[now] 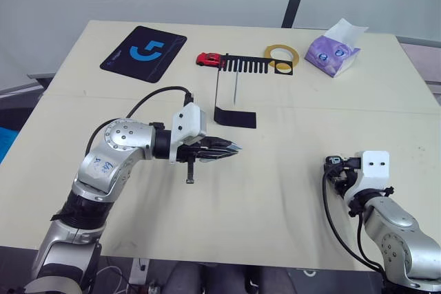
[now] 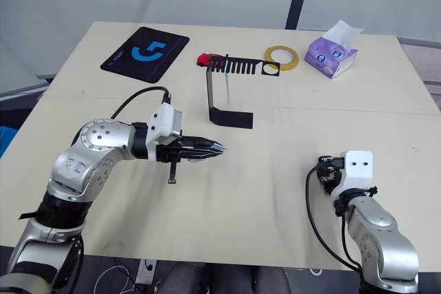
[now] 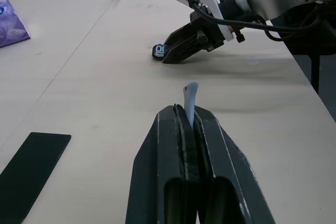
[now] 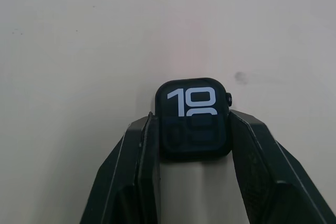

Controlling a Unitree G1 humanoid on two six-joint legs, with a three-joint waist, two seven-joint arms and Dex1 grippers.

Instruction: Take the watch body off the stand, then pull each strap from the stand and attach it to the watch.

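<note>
Right gripper (image 4: 191, 129) clamps the watch body (image 4: 193, 118); left gripper (image 3: 190, 121) pinches a strap (image 3: 190, 98), well apart.

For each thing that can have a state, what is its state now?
Small black watch body: clamped in right gripper, screen lit.
Pale grey-blue strap: pinched in left gripper.
Other strap: hanging on the stand.
Thin black metal stand: upright.
Purple tissue pack: open, tissue sticking out.

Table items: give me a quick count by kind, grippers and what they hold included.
Grippers: 2 (left gripper, right gripper)
Watch body: 1, between the right jaws
Straps: 2, one pinched in the left jaws, one hanging on the stand
Stand: 1
Toy car: 1
Tape roll: 1
Tissue pack: 1
Mat: 1
Total: 10
</note>
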